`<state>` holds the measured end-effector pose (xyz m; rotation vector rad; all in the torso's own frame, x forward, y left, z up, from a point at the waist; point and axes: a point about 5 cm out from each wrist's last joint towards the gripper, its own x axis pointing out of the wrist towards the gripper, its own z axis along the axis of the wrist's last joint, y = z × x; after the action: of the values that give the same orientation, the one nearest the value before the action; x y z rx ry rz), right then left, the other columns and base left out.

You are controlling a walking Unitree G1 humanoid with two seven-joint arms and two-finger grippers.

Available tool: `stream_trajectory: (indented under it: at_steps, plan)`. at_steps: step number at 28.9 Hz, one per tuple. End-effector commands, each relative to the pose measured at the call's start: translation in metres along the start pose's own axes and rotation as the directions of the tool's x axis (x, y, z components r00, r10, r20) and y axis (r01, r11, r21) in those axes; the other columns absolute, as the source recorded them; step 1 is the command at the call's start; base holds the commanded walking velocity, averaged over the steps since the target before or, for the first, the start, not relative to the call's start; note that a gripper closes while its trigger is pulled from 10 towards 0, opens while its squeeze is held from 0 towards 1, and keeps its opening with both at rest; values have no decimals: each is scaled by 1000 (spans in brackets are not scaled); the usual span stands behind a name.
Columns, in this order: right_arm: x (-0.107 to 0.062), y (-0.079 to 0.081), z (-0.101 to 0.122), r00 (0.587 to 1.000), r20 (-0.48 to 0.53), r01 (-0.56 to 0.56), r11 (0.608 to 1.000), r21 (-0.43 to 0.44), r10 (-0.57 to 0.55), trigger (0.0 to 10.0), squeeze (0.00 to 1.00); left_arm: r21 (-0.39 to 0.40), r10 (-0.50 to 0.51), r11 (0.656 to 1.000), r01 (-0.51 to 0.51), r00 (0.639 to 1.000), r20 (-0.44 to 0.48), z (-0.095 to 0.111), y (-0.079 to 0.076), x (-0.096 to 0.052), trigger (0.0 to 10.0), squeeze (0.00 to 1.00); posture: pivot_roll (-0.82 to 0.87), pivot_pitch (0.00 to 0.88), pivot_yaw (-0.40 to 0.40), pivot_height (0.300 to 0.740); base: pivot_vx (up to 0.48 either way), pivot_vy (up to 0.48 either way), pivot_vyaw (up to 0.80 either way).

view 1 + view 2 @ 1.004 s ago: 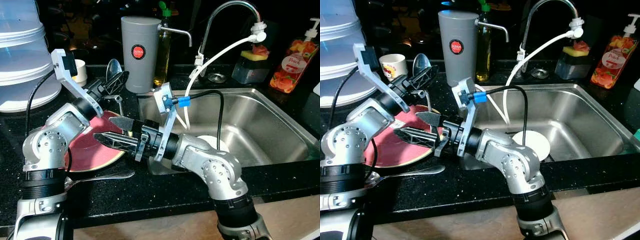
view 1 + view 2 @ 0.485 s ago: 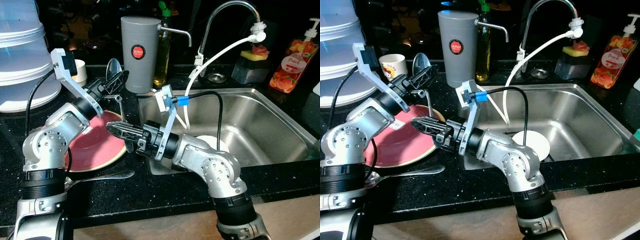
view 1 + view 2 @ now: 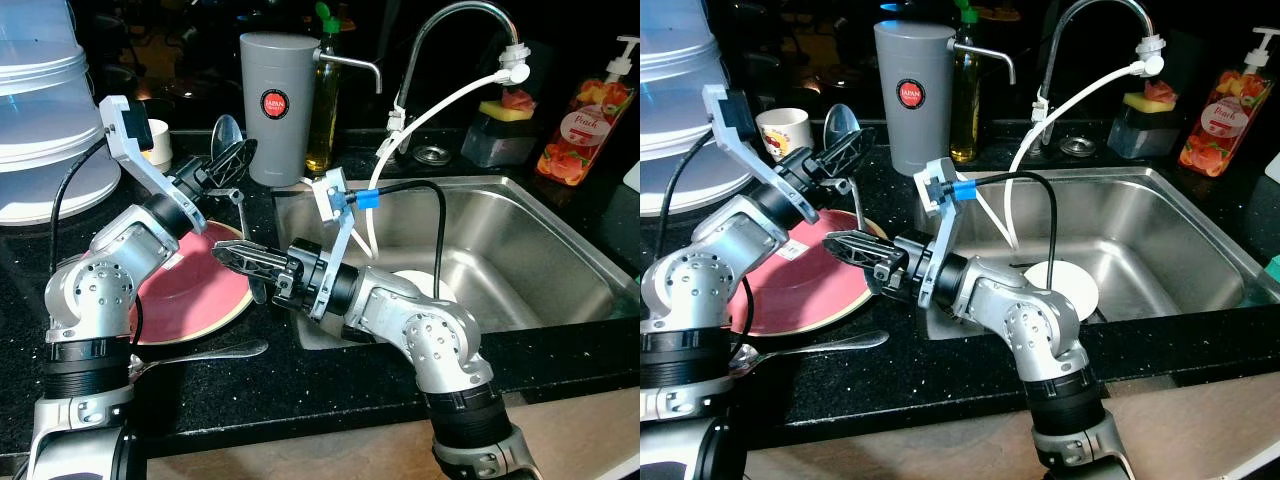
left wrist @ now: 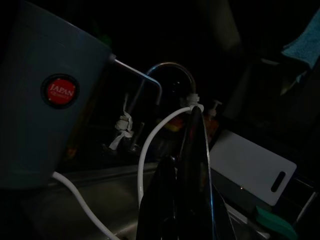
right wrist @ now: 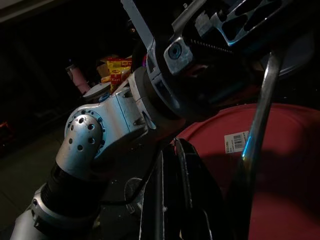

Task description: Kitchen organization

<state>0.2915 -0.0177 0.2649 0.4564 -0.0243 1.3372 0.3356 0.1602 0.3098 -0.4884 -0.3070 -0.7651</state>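
On the counter left of the sink [image 3: 560,270], the right gripper [image 3: 232,255], fingers pressed together, hovers over the red plate [image 3: 190,295]; the left gripper [image 3: 232,160] pinches a spoon [image 3: 226,137] upright beyond it. Step in hand looks like clearing cutlery; next move calls for opening the right gripper to take the spoon's handle. Gray canister [image 3: 276,105] label reads "JAPAN"; the plate bears a barcode sticker.

Black speckled counter [image 3: 300,385], steel sink [image 3: 540,250], dim light
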Motion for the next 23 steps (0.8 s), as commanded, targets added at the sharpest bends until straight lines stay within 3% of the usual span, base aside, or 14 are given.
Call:
stream_trajectory:
  at_steps: [1, 2, 3, 10, 13, 18, 23]
  plan:
    - [-1, 7, 14, 996, 72, -60, 998, 3, 60, 7686, 1000, 49, -21, 999, 22, 1000, -12, 3, -1, -1, 0, 0, 81, 41, -20, 740, 0, 0, 0]
    - [-2, 7, 17, 995, 80, -59, 998, -1, 59, 7686, 1000, 55, -21, 998, 22, 1000, -15, 4, 0, -2, 0, 0, 81, 41, -20, 740, 0, 0, 0]
    - [-4, 8, 18, 995, 75, -70, 998, -7, 70, 10000, 1000, 69, -21, 997, 23, 999, -26, 4, 1, -4, 0, 0, 78, 41, -19, 740, 0, 0, 0]
    - [-15, 8, 23, 992, 50, -115, 993, -22, 116, 10000, 1000, 108, -44, 993, 52, 996, -72, 3, 5, -12, 0, 0, 75, 40, -18, 740, 0, 0, 0]
    - [-20, -3, 19, 999, -12, -34, 997, -72, 33, 10000, 1000, 108, -60, 992, 68, 995, -76, 2, 3, -13, 0, 0, 73, 38, -18, 740, 0, 0, 0]
    - [-15, -12, -3, 992, -112, 44, 995, -84, -53, 10000, 1000, 69, -123, 990, 127, 991, -61, -2, -9, -8, 0, 0, 73, 36, -20, 740, 0, 0, 0]
    - [-10, -14, -8, 990, -112, 76, 994, -80, -84, 10000, 1000, 57, -157, 986, 159, 986, -48, -3, -17, -4, 0, 0, 75, 35, -23, 740, 0, 0, 0]
